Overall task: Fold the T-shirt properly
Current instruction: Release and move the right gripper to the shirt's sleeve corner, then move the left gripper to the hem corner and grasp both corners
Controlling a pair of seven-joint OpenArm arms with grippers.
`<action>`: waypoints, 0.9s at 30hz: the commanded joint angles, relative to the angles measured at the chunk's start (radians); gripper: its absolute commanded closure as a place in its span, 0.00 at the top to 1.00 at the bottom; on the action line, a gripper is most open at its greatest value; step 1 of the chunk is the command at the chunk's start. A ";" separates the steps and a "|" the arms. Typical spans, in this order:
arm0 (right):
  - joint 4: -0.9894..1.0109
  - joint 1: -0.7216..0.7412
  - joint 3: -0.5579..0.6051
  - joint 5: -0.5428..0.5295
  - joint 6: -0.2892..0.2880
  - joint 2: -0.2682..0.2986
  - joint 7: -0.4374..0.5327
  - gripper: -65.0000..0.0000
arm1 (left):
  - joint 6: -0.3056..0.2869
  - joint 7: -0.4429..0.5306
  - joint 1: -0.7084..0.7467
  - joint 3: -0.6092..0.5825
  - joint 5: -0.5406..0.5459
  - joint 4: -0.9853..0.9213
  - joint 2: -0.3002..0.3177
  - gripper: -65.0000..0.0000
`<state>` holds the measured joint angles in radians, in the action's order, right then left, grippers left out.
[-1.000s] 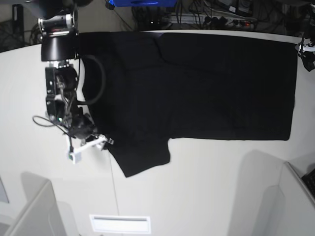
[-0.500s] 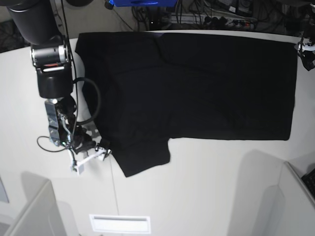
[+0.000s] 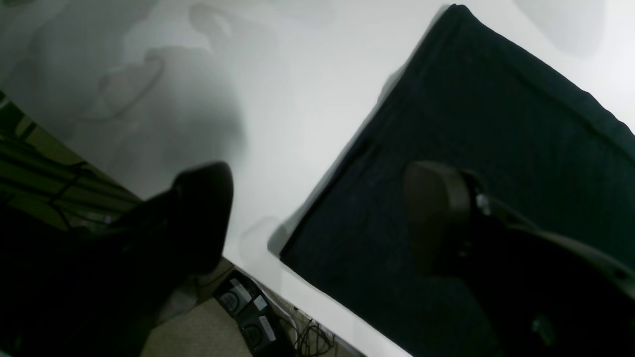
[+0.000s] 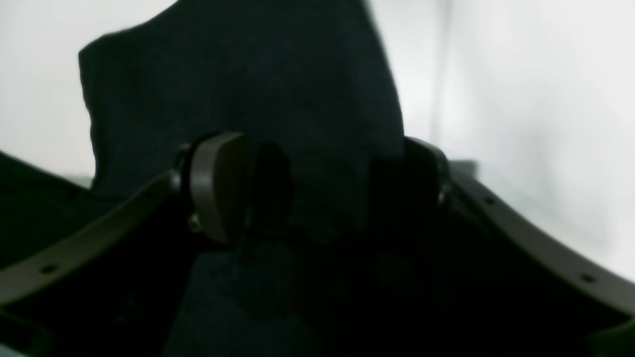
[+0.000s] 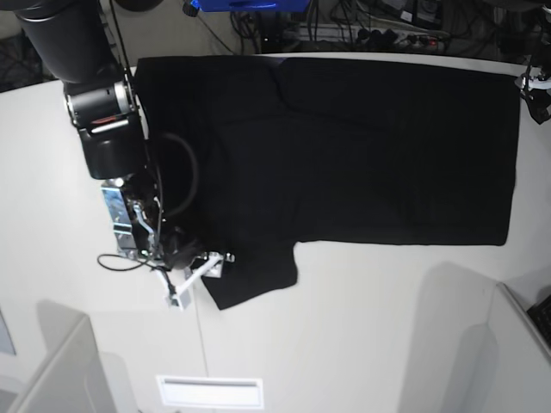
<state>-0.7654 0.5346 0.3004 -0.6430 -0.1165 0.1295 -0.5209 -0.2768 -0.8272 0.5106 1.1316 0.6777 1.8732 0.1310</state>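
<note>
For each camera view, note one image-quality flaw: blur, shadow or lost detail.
Base view: the T-shirt reads flat black, folds barely visible. Left wrist view: soft shadows on the table, near fingers blurred. Right wrist view: dim, the right gripper out of focus.

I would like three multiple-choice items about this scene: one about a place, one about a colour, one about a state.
1. Where is the right gripper?
A. At the shirt's sleeve near the table's front
B. At the shirt's far hem corner
C. Off the table

2. What colour is the visible side of the T-shirt?
A. White
B. Plain black
C. Red

3. How does the left gripper stand?
A. Shut on the cloth
B. Open, with a wide gap
C. Out of view

Key: 1 A, the base view shows it at the sleeve. 2 B, only black cloth shows on the white table. 3 B, the left wrist view shows its fingers far apart above the shirt's corner.
</note>
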 commanded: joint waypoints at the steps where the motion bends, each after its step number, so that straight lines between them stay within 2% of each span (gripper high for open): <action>1: -0.004 0.011 -0.005 -0.002 0.002 0.008 -0.005 0.53 | -0.002 0.024 0.016 0.011 0.006 0.013 0.014 0.79; 9: -0.004 0.003 -0.016 -0.002 0.002 0.011 0.005 0.32 | -0.002 0.026 0.027 0.011 0.006 0.012 0.014 0.79; 11: -0.004 0.003 -0.016 -0.002 0.002 0.011 0.005 0.20 | -0.002 0.026 0.027 0.011 0.004 0.012 0.019 0.79; 13: -0.004 0.005 -0.016 -0.002 0.002 0.011 0.005 0.01 | -0.002 0.024 0.027 0.008 0.004 0.012 0.019 0.79; 17: -0.010 0.008 -0.016 -0.002 0.002 0.011 0.002 0.00 | -0.002 0.024 0.018 0.005 -0.019 0.010 0.022 0.79; 22: -0.076 0.002 -0.017 -0.004 0.002 0.011 -0.005 0.00 | -0.002 0.024 -0.050 -0.008 -0.151 -0.011 0.055 0.79; 24: -0.122 -0.009 -0.017 -0.004 0.002 0.011 -0.021 0.00 | -0.002 0.024 -0.091 -0.055 -0.197 -0.056 0.098 0.79; 27: -0.177 -0.009 -0.017 -0.004 0.002 0.011 -0.058 0.00 | -0.002 0.024 -0.152 -0.112 -0.209 -0.151 0.170 0.79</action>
<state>-0.9222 0.4873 0.2882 -0.6365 -0.1131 0.1364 -0.5964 -0.2852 -0.8246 0.3553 1.0092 0.4725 1.7088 0.2783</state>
